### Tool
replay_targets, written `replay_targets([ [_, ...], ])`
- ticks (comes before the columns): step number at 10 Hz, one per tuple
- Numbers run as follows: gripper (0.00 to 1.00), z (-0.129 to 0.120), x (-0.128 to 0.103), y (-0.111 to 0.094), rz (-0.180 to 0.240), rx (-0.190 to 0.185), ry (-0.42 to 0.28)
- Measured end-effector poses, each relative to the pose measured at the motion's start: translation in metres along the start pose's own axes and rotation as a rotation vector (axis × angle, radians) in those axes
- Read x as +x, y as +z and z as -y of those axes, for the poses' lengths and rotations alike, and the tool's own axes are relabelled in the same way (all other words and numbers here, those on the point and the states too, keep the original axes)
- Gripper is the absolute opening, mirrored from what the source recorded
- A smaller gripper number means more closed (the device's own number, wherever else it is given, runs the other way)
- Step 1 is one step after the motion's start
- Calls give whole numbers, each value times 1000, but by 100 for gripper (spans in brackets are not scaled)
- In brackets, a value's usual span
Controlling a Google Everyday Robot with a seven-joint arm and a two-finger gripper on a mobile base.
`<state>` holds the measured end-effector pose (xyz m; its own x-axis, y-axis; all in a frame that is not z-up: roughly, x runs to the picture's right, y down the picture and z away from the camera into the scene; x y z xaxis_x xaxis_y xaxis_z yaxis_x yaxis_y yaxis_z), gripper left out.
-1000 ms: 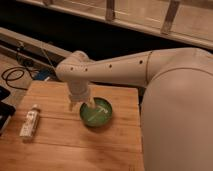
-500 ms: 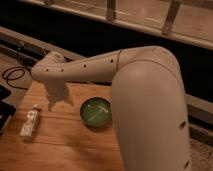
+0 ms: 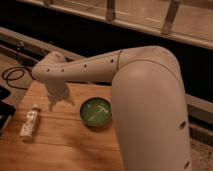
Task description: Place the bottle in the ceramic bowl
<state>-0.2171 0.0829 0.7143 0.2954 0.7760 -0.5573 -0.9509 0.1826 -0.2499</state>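
Far L, on the floor past the table's back edge, a black cable (image 3: 12,76) lies in a loop. Next comes the bottle (image 3: 29,123). It lies flat on the wood table (image 3: 65,146) near the L edge, w/ its thin cap end pointing to the back of the table. Nothing touches it. A bit to the R and farther back, the gripper (image 3: 59,102) hangs over the table, pointing down, btw the bottle and the bowl. It holds nothing I can see, but I can't tell if it's wide or narrow. It is apart from the bottle and apart from the bowl. Just R of it sits the ceramic bowl (image 3: 96,112), round, green and shiny, w/ a dark rim and pale streaks inside. It stands right side up on the wood. The bottle is not in the bowl yet; the 2 are well apart. The big white arm (image 3: 145,100) fills the R side and reaches L to the gripper.
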Motion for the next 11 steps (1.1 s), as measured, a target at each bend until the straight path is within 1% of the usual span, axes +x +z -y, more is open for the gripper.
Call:
replay_targets([
  [1, 65, -2, 0, 0, -2, -4, -5],
  [2, 65, -10, 1, 8, -12, -7, -44],
  [3, 65, -22, 1, 14, -19, -11, -77],
  [4, 65, -39, -1, 23, -25, -14, -118],
  [6, 65, -90, -18, 50, -34, -40, -207],
  [7, 65, -110, -25, 62, -37, -56, -235],
  [8, 65, -139, -36, 79, -31, -90, -269],
  [9, 65, -156, -44, 90, -8, -121, -278],
  [10, 65, -169, -50, 100, 26, -148, -271],
  [11, 65, -196, -58, 115, 93, -190, -260],
])
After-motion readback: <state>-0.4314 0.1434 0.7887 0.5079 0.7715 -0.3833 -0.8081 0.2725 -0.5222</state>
